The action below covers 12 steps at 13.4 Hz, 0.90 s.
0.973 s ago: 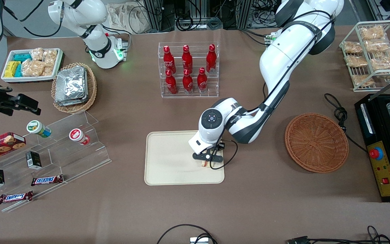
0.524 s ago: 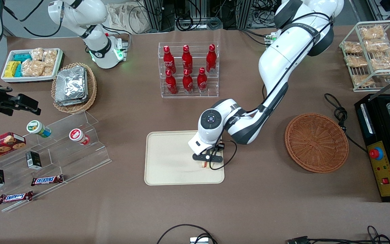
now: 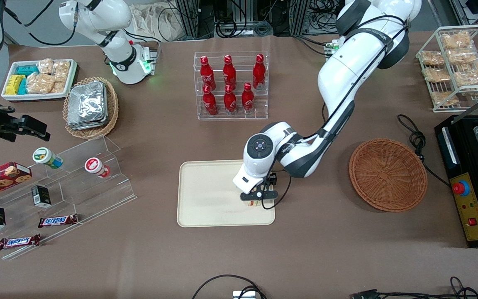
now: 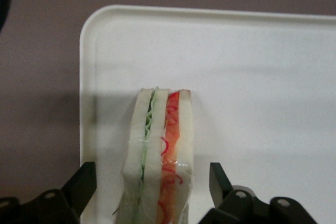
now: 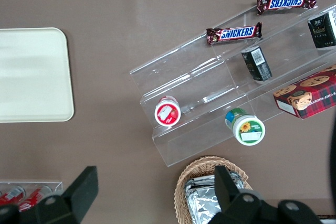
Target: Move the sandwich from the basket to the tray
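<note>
The sandwich (image 4: pixel 160 150), a clear-wrapped wedge with green and red filling, lies on the cream tray (image 4: pixel 252 77) close to one of its corners. My left gripper (image 4: pixel 151 182) stands open over it, one finger on each side, with a gap between each finger and the wrap. In the front view the gripper (image 3: pixel 257 198) hangs over the tray (image 3: pixel 210 195) near its corner toward the working arm's end, with the sandwich (image 3: pixel 255 203) just showing beneath it. The reddish-brown basket (image 3: pixel 387 174) sits empty farther toward the working arm's end.
A clear rack of red bottles (image 3: pixel 230 85) stands farther from the front camera than the tray. Acrylic steps with cups and snack bars (image 3: pixel 56 195) lie toward the parked arm's end. A black appliance (image 3: pixel 471 182) and a wire rack of snack packets (image 3: pixel 457 62) stand past the basket.
The wrist has turned a little and shifted slightly toward the working arm's end. The sandwich stays on the tray under the gripper.
</note>
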Each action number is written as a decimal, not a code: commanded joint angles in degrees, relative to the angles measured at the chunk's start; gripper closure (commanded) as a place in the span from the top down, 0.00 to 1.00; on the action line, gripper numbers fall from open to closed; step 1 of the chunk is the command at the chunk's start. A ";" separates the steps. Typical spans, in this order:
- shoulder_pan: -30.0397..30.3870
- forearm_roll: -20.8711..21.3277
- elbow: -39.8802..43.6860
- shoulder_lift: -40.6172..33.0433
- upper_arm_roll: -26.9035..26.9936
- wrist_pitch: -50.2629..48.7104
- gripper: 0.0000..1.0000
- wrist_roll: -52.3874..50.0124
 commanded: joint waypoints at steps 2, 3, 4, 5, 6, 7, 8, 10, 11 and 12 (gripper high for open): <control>2.16 0.19 1.28 -5.07 2.10 -5.46 0.99 -1.50; 3.21 0.28 1.28 -7.09 2.18 -7.39 0.99 -1.59; 3.57 0.54 1.28 -9.20 2.45 -8.89 0.99 -2.11; 5.05 0.54 1.19 -11.39 2.88 -10.30 1.00 -2.81; 6.90 0.46 1.10 -13.50 2.89 -12.14 1.00 -2.56; 8.31 0.63 1.10 -15.53 2.89 -14.33 1.00 -2.12; 9.71 0.81 1.10 -17.55 2.89 -16.27 1.00 -1.85; 13.66 0.20 0.40 -22.03 2.80 -19.43 1.00 0.94; 15.95 -0.50 0.49 -23.70 2.63 -22.15 1.00 5.05; 18.06 -3.12 0.57 -25.11 2.54 -23.74 1.00 8.66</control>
